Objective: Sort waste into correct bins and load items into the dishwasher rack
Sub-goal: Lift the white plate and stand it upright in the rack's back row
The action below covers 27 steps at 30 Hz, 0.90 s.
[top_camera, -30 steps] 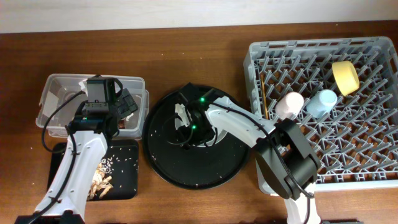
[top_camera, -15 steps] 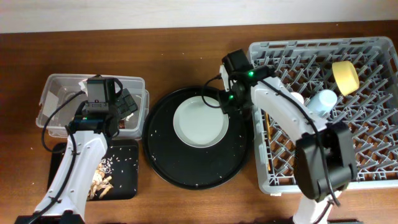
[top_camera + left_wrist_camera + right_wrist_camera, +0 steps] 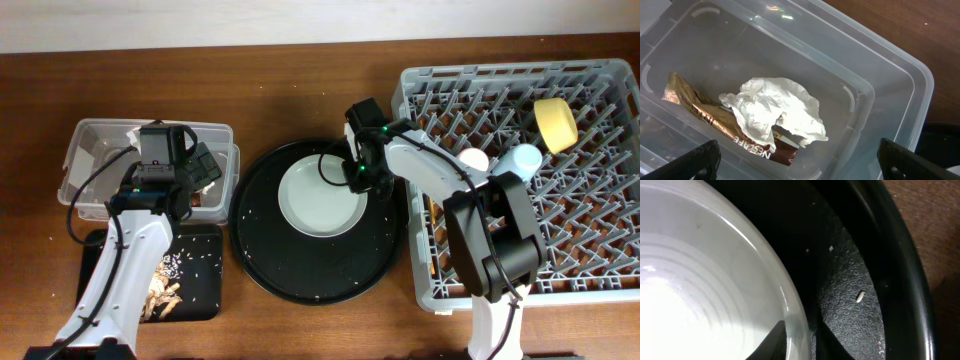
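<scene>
Plate: pale round plate point(image 3: 319, 196) lies in the round black tray point(image 3: 300, 275), left of the dishwasher rack point(image 3: 600, 250).
Right gripper point(image 3: 357, 179): fingers apart, straddling the plate's right rim; nearer arm.
Left gripper point(image 3: 205, 165): fingers spread wide above the clear box point(image 3: 900, 75), far left.

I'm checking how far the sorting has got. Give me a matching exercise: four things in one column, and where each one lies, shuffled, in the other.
Things:
1. crumpled napkin
2. pale plate
3. yellow bowl
4. food scraps

Places:
A. in the grey rack
B. in the shallow black tray
C. in the clear box
D. on the round black tray

Pairs: 1-C, 2-D, 3-A, 4-B
</scene>
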Tool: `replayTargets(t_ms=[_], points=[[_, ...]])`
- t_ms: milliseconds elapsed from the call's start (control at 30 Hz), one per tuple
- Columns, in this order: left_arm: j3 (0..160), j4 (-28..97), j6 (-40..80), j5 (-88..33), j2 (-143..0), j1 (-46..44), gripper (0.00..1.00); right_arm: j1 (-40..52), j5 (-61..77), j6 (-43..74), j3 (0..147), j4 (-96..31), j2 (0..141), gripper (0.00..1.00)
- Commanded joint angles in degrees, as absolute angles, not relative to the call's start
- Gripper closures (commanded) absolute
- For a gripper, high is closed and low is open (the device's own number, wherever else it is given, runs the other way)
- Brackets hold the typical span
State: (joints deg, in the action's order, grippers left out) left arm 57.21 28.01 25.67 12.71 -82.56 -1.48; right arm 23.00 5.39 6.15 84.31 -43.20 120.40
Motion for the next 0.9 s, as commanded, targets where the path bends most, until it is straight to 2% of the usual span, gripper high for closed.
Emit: replayTargets(t_ms=[0, 133, 200, 333, 467, 533, 667, 867], points=[[57.39, 28.10, 24.73, 13.32, -82.43, -1.32, 0.01, 23.38, 7.11, 6.46, 83.59, -43.48, 122.78, 0.96], [57.39, 28.10, 24.73, 13.32, -82.43, -1.32, 0.00, 22.46, 6.85, 5.69, 88.92, -48.25, 115.35, 0.96], [57.39, 28.10, 24.73, 13.32, -82.43, -1.32, 0.01, 20.95, 5.96, 0.95, 93.60, -54.54, 107.35, 0.96], [57.36, 28.10, 24.73, 13.32, -82.43, -1.32, 0.01, 14.22, -13.54, -1.34, 95.74, -58.24, 91.81, 0.96], [57.39, 28.10, 24.73, 13.32, -82.43, -1.32, 0.01, 0.73, -29.36, -6.44, 95.77, -48.69, 79.48, 0.96], [57.39, 28.10, 24.73, 13.32, -82.43, -1.32, 0.01, -3.90, -37.74, -11.51, 95.77, -45.10, 79.11, 0.96], [57.39, 28.10, 24.73, 13.32, -82.43, -1.32, 0.01, -6.09, -44.71, -14.37, 95.74, -41.25, 84.93, 0.96], [57.39, 28.10, 24.73, 13.32, -82.43, -1.32, 0.01, -5.96, -46.15, -17.39, 95.74, -39.83, 100.82, 0.96]])
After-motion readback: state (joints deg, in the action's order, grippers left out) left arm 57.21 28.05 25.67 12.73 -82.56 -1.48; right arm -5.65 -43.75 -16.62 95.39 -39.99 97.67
